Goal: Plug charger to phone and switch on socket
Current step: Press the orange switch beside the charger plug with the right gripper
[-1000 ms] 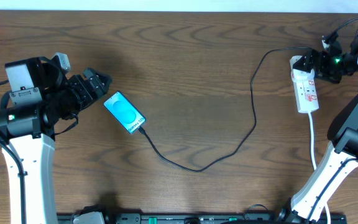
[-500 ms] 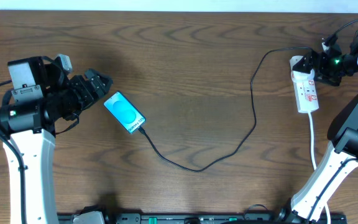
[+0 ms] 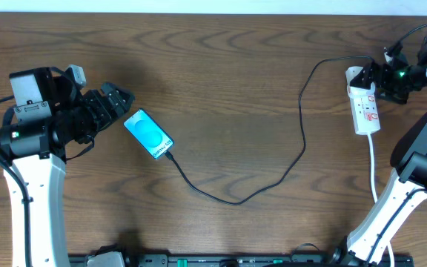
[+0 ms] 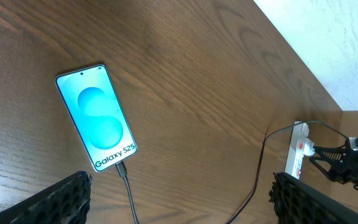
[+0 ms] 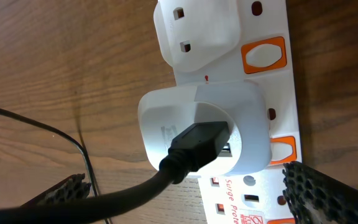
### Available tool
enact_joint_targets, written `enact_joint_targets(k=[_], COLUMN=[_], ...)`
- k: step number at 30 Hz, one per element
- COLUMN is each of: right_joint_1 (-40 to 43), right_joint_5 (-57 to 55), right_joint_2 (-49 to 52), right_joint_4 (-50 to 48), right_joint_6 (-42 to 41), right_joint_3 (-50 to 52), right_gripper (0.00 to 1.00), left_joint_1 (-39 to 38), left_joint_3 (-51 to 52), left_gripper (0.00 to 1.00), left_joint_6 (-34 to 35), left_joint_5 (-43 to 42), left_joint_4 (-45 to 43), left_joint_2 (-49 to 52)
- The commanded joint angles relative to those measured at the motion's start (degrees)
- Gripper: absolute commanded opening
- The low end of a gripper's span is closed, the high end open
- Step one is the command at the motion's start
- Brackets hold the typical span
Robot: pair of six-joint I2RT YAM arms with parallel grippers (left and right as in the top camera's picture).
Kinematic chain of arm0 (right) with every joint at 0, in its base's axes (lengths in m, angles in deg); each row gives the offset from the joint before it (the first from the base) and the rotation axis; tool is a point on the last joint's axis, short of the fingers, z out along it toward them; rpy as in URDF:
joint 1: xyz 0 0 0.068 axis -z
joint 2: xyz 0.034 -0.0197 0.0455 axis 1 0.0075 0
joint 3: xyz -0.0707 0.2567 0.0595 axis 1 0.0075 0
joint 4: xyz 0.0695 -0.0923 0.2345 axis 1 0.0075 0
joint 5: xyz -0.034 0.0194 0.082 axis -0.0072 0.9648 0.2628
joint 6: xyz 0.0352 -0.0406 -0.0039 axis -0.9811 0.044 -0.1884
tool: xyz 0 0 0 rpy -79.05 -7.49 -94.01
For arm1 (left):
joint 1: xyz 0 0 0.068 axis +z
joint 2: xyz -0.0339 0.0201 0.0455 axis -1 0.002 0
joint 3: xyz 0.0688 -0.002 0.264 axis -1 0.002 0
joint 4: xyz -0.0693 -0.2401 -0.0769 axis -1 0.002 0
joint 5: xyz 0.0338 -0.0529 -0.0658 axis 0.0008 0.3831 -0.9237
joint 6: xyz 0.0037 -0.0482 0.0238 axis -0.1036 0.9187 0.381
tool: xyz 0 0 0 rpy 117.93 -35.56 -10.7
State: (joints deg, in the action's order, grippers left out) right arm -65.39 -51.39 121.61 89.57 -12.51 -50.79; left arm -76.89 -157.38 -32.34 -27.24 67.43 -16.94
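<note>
The phone (image 3: 148, 134) lies flat on the wooden table, its cyan screen (image 4: 96, 116) lit. The charger (image 3: 236, 200), a thin black cable, has its small tip (image 4: 122, 168) in the phone's lower end. It loops across the table to the socket (image 3: 366, 107). There its black plug (image 5: 197, 146) sits in a white adapter (image 5: 229, 106) on the strip (image 5: 260, 193). My left gripper (image 3: 124, 96) hovers open just left of the phone, holding nothing. My right gripper (image 3: 369, 78) hangs open over the socket's far end, its fingers (image 5: 334, 193) on either side of the adapter.
Orange switches (image 5: 264, 55) line the strip's right edge, one beside each outlet. A white cord (image 3: 373, 163) runs from the socket toward the front edge. The right arm (image 4: 347, 165) shows in the left wrist view beside the socket (image 4: 297, 155). The phone and its cable lie between the arms.
The left arm has shifted a touch to the right. The phone, the cable, the socket and the right arm stay where they were.
</note>
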Motion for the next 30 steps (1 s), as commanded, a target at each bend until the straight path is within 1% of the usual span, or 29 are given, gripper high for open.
enact_joint_targets(k=[1,18,30], right_joint_1=[-0.3,-0.6,-3.5], right_joint_5=[0.0,0.9,1.7], right_joint_2=[0.5,0.5,0.5], right_joint_4=[0.2,-2.8,-5.2], right_joint_6=[-0.8,-0.8,-3.0], right_joint_3=[-0.6,4.4,4.4], right_gripper=[0.99,0.99,0.99], left_joint_1=[0.2,0.2,0.2], left_joint_3=[-0.1,-0.1,-0.1], left_gripper=[0.93,0.93,0.93], left_joint_6=[0.3,0.3,0.3], left_joint_5=[-0.5,-0.6,-0.5], left_joint_4=[0.0,-0.1,-0.1], left_joint_2=[0.3,0.3,0.3])
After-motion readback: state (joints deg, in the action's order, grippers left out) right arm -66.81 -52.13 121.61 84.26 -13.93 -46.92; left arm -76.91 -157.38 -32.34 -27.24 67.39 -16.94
